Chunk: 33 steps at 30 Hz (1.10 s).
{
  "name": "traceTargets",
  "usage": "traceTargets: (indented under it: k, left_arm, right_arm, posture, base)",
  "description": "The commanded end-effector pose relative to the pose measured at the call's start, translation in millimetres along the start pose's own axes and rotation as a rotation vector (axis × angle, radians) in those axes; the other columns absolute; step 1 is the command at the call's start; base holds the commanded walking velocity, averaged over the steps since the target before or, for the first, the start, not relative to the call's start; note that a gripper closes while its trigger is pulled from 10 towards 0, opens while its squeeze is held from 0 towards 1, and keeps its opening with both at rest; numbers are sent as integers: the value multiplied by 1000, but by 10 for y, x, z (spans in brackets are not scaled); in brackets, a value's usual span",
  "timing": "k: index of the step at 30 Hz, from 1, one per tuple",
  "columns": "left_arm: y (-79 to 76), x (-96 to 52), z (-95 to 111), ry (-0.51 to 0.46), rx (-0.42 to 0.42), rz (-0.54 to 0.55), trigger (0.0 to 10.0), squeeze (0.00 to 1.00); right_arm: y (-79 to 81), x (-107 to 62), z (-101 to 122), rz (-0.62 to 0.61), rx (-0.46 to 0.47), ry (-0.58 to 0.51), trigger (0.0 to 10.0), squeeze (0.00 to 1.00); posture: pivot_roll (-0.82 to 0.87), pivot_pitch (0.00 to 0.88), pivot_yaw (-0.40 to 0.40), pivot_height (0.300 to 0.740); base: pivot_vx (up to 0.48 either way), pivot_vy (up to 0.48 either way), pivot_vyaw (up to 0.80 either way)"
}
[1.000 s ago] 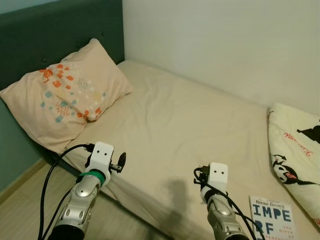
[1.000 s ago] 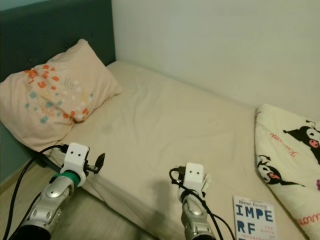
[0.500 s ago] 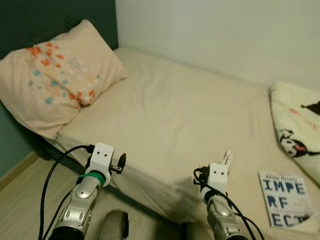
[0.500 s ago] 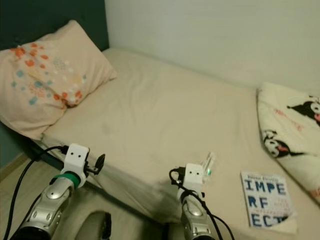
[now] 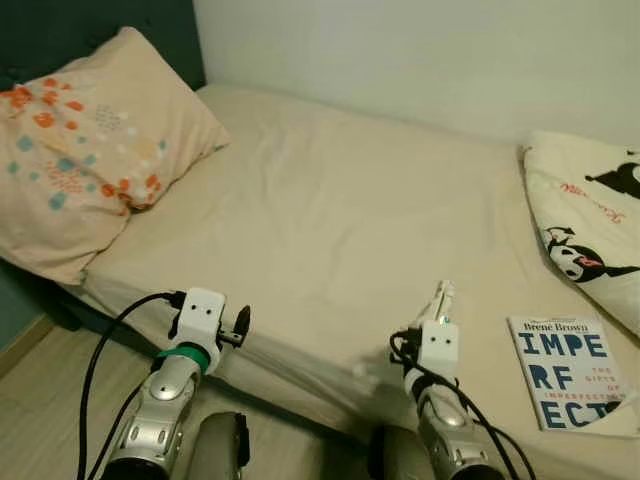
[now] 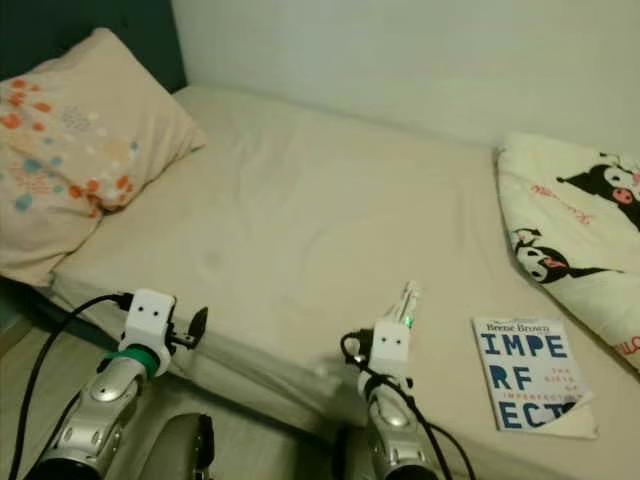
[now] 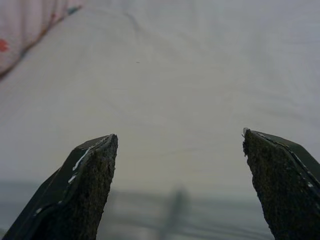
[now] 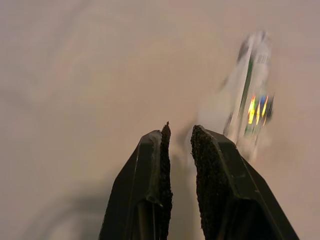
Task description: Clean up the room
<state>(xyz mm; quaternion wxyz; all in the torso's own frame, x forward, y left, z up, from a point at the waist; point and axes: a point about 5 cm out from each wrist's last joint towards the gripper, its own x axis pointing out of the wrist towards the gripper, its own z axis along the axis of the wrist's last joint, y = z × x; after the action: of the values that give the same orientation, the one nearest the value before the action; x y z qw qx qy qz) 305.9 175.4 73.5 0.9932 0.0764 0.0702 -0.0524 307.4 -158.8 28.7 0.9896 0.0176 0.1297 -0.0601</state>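
At bed (image 5: 330, 200) edge: wrapper (image 8: 250, 100) just ahead of right gripper (image 8: 178, 134), book (image 5: 570, 370) beside.
Right fingers nearly closed, empty; left gripper (image 7: 180, 145) wide open, empty. Suggest opening right, centering over wrapper, then pinching.

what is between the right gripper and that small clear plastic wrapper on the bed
Nothing visible. The right gripper, fingers nearly closed, hovers over bare beige bed sheet, and the small clear plastic wrapper lies just ahead and to one side. The blue-lettered white book lies off to the right.

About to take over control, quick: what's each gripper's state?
Left gripper: open, empty, over the bed.
Right gripper: nearly shut, empty, beside a small wrapper.
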Motion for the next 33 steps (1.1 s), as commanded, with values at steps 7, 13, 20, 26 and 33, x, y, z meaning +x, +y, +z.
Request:
traceTargets:
  k: [7, 13, 20, 26, 33]
  left_arm:
    - [165, -193, -72, -14, 57, -17, 10000, 0]
    - [216, -303, -55, -33, 67, -8, 10000, 0]
    - [253, -513, 16, -72, 70, -41, 10000, 0]
    - [304, -632, 76, -83, 78, -46, 10000, 0]
    - [305, -737, 232, -110, 67, -88, 10000, 0]
  right_arm:
    - [-122, 127, 202, -81, -26, -62, 10000, 1000]
    - [-221, 191, 307, -123, -49, -74, 10000, 1000]
    - [-221, 267, 407, -102, -73, -63, 10000, 1000]
    - [-200, 288, 437, -105, -61, -61, 10000, 1000]
    - [-148, 295, 434, -101, -61, -54, 10000, 1000]
  posture:
    - [180, 44, -38, 585]
    - [208, 68, -48, 585]
    - [253, 126, -53, 585]
    - [278, 162, -47, 585]
    - [310, 220, -37, 585]
  base:
    - [0, 0, 0]
    - [0, 0, 0]
    - [0, 0, 0]
    - [0, 0, 0]
    - [0, 0, 0]
